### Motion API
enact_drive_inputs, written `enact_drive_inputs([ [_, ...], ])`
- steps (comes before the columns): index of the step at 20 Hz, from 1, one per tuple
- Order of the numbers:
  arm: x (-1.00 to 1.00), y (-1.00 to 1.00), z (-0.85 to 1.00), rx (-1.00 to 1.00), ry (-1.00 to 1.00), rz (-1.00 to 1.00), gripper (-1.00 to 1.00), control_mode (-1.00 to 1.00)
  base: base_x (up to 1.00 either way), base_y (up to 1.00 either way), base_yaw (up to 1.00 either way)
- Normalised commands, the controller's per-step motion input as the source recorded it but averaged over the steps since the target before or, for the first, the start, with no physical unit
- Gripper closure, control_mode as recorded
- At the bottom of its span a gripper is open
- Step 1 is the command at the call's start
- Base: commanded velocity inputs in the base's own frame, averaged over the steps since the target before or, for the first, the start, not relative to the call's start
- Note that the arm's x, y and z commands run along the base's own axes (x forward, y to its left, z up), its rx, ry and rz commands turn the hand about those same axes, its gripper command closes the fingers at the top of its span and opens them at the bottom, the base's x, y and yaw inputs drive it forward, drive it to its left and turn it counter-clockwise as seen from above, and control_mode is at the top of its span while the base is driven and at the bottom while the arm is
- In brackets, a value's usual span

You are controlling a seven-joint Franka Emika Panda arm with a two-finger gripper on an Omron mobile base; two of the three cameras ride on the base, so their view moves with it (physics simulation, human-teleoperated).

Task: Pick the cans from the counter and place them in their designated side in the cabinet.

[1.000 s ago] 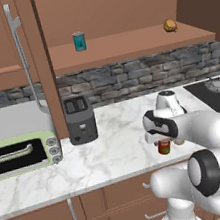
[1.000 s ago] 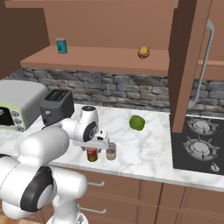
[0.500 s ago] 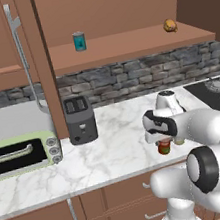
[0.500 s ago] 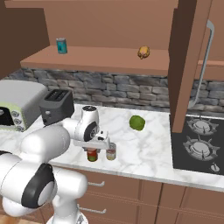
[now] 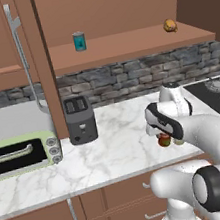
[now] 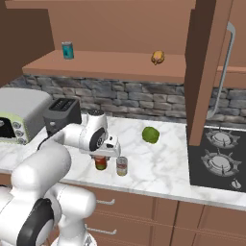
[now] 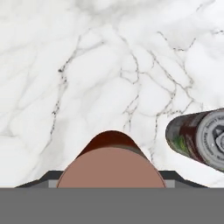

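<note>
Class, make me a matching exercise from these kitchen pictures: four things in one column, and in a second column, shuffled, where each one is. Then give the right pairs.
Things:
1. teal-blue can
2. green fruit
3. red can
4. toaster

Places:
A. in the gripper
B. on the cabinet shelf
C. beside the toaster oven
D. on the counter near the stove

Pairs: 1-B, 2-D, 3-A, 4-C

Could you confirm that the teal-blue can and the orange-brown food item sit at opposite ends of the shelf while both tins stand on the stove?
Not quite: the red tin is held in the gripper and the cream tin stands on the marble counter, as the right base view shows. The rest is right.
</note>
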Motion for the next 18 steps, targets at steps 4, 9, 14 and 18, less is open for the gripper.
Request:
enact_drive_inputs([
  [4, -0.08, 0.01, 0.59, 0.00, -0.15, 0.03, 1.00, -1.00, 0.00, 0.00, 0.00],
  [9, -0.07, 0.02, 0.52, 0.00, -0.11, 0.06, 1.00, -1.00, 0.00, 0.00, 0.00],
  [14, -0.12, 0.08, 0.53, 0.00, -0.13, 0.08, 1.00, -1.00, 0.00, 0.00, 0.00],
  [18, -0.13, 0.14, 0.54, 0.00, -0.14, 0.09, 1.00, -1.00, 0.00, 0.00, 0.00],
])
